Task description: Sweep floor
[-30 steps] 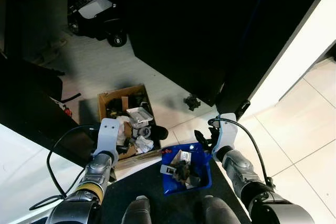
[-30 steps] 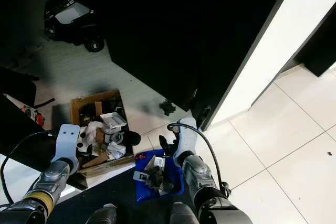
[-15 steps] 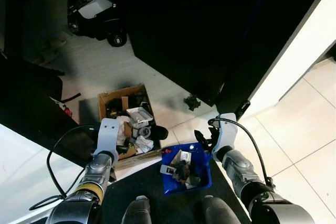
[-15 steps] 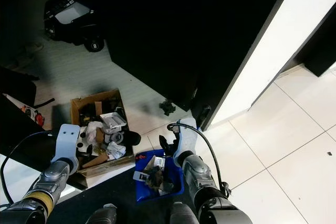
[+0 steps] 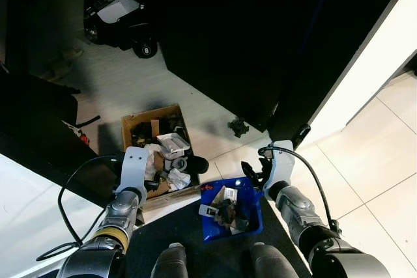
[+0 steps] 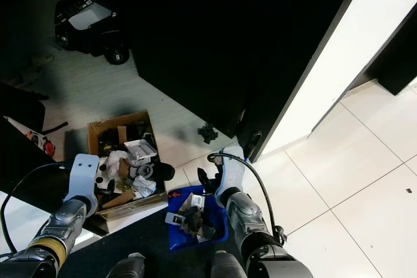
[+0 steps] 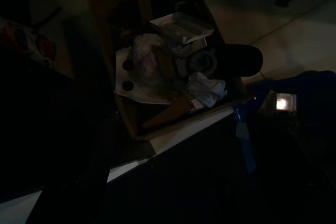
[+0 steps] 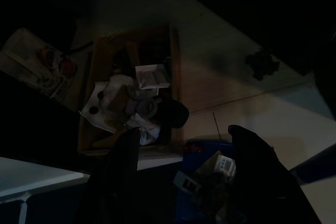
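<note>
The blue dustpan [image 5: 231, 209], full of debris, sits just beside the cardboard box [image 5: 159, 151] of rubbish. The right gripper [image 8: 184, 169] hovers over the dustpan, fingers [image 8: 252, 150] spread apart. The left gripper [image 5: 133, 164] hangs beside the box; I cannot tell its fingers' state.

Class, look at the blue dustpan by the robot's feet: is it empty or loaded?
Loaded. The blue dustpan holds a dark clump, a small white box and other scraps of litter across its floor.
</note>
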Tool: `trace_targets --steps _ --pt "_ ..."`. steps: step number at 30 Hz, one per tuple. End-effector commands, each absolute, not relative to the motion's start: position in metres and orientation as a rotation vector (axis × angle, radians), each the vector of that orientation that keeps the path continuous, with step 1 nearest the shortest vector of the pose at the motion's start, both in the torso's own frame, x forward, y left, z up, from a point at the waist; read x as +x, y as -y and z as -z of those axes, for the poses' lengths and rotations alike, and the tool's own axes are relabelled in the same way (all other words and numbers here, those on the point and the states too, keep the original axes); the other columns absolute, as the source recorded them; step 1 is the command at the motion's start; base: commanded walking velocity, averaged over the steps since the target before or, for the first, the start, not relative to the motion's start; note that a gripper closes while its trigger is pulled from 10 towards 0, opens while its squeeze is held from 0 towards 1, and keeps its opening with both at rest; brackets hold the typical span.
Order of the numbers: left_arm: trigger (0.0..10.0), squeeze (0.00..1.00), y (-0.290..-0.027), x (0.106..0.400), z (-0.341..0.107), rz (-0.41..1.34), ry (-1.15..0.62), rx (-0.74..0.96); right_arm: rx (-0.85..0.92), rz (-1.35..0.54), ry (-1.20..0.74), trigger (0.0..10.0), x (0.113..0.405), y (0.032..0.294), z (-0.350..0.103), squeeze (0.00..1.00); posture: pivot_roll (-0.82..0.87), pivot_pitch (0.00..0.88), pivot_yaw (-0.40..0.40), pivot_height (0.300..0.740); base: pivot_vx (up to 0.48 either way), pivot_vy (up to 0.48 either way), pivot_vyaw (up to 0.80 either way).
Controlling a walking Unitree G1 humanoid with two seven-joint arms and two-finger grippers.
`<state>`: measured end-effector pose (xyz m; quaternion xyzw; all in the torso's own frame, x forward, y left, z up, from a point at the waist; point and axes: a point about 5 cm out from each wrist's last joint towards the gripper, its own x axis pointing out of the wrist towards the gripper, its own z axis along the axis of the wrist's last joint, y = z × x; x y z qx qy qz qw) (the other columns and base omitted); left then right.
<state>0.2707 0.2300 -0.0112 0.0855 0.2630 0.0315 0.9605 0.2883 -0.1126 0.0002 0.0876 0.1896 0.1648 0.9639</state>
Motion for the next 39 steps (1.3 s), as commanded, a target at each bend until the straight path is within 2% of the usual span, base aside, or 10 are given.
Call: trace_targets --steps 1,39 --pt "10.0 0.00 -0.2279 0.2649 0.0176 -0.062 -0.566 0.165 0.189 -0.320 -0.412 10.0 0.2843 0.1138 0.0049 0.00 -0.09 0.109 0.008 0.740 0.000 0.000 0.00" --pt "10.0 0.00 -0.2271 0.2656 0.0173 -0.061 -0.565 0.163 0.188 -0.315 -0.412 10.0 0.2851 0.1147 0.0045 0.00 -0.09 0.110 0.008 0.740 0.000 0.000 0.00"
